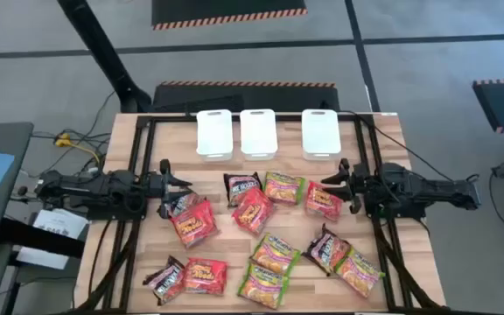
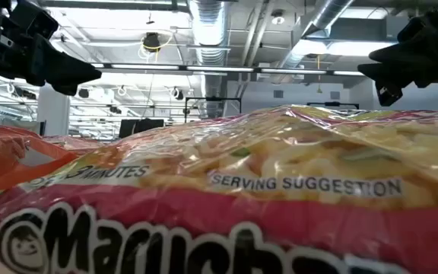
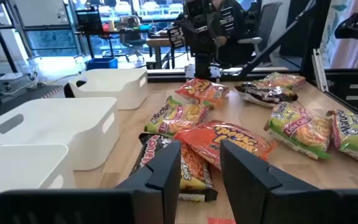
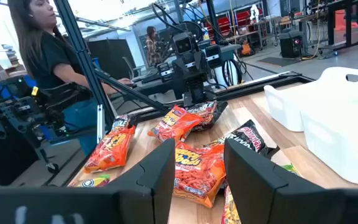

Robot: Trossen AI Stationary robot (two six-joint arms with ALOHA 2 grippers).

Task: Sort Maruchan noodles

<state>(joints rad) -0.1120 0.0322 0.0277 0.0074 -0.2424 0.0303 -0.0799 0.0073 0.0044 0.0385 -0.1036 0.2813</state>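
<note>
Small flat crinkly plastic Maruchan noodle packets (image 1: 261, 241), red, green-yellow and dark brown-black, scattered loose over the wooden slatted table (image 1: 129, 162), some overlapping, none in a tray. Nearest the left jaws: a red crinkly packet (image 1: 193, 220) just ahead, overlapping a dark brown-black packet (image 1: 175, 205) that lies right at the fingertips. Nearest the right jaws: another red packet (image 1: 323, 200) directly in front, touching or nearly touching as seen from above; contact cannot be confirmed.

Left gripper (image 3: 194, 168) well above the table, fingers (image 3: 166, 165) spread with a clear gap, nothing pinched; red packet and dark one visible through the gap. Right gripper (image 4: 197, 165) likewise spread apart, empty, with a red packet (image 4: 194, 169) showing between and beyond the fingers.

Farther beyond both sets of jaws, three white rectangular plastic trays (image 1: 258, 133) in a row at the far edge, all appearing empty. A person (image 4: 48, 56) seated behind the table in the right wrist view.

Judged step: the very start of sorting, both arms poised for a first pick. Next move likely calls for lowering onto a single packet, closing on one crinkly edge without dragging the overlapped neighbour, then carrying it to the tray chosen for that colour. Risk: thin slippery film sliding out, or two packets lifting together.
</note>
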